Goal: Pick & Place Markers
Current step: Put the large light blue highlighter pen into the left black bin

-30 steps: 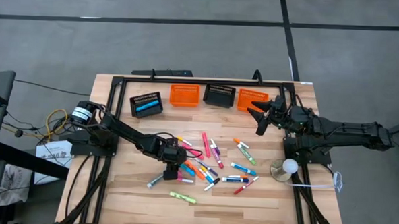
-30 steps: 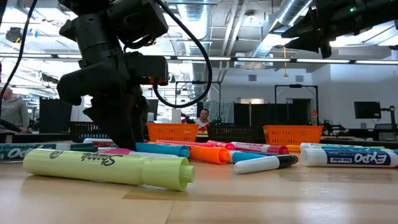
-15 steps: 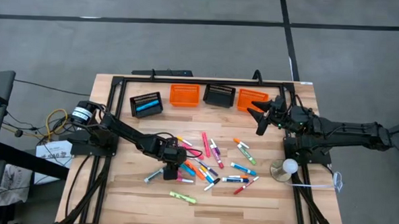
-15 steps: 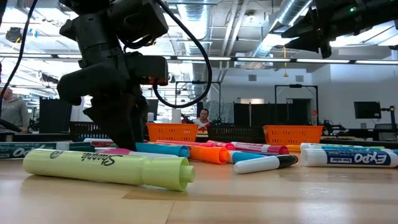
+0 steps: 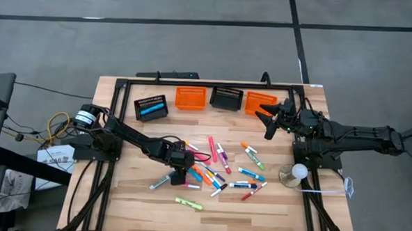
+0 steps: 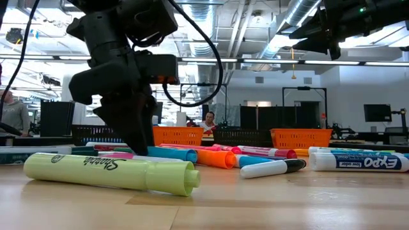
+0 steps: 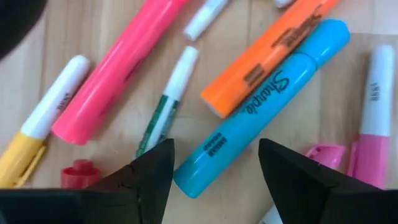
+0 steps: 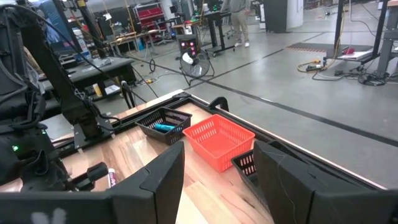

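Overhead camera looking straight down, table-level camera facing across, both sharing the markers (image 5: 218,165), left wrist camera close-in, right wrist camera looking out across the table

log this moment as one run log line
left pincer: open over blue marker | right pincer: open, waiting above orange basket | held: nothing

The left arm is stretched from the left edge toward the middle, its wrist bent so the left end effector (image 5: 177,171) is pointed straight down, low over the tabletop, fingers (image 7: 149,171) parted with nothing gripped. The right arm is extended from the right edge, held raised near the far right corner, its right end effector (image 5: 268,122) spread apart and empty.
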Robot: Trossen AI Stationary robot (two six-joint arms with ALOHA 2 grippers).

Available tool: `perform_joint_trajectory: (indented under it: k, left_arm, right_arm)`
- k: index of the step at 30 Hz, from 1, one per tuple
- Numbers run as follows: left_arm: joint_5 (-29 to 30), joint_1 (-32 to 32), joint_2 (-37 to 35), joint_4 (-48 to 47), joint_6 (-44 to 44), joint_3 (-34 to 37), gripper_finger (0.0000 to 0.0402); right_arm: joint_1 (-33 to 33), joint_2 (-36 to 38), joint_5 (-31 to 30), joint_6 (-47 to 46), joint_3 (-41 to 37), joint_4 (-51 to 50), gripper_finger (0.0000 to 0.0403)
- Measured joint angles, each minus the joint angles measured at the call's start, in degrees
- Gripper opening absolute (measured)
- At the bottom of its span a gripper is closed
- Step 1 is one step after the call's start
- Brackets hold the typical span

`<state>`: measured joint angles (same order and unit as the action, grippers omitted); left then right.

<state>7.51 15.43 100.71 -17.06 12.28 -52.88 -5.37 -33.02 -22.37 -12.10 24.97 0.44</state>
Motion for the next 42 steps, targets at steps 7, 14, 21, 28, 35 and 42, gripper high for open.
perform_joint_trajectory:
  k: [7,14,21,28,35,42]
  left_arm:
    - [-1.90,0.87,-0.09,2.49,-0.03,-0.02,0.0230]
    - [-3.09,0.93,-0.15,4.09,-0.35,-0.11,0.0230]
    - [-3.27,0.96,0.68,4.03,-3.02,-0.17,0.0227]
    - [-3.29,0.98,2.29,4.70,-3.10,-0.07,0.0216]
    - [-3.47,0.47,3.56,5.23,-2.96,-0.22,0.0194]
    - [-3.24,-0.60,3.61,5.42,-1.29,-0.15,0.0151]
  right_arm:
    - [0.00,0.00,0.02,0.00,0.00,-0.01,0.0184]
    - [0.00,0.01,0.00,0.00,0.00,0.00,0.0184]
    - [0.01,0.01,0.00,0.00,0.00,-0.02,0.0184]
    - [0.02,0.01,0.00,0.00,0.00,-0.02,0.0184]
    - [0.02,0.01,0.00,0.00,0.00,-0.02,0.0184]
    - [0.02,0.01,0.00,0.00,0.00,-0.02,0.0184]
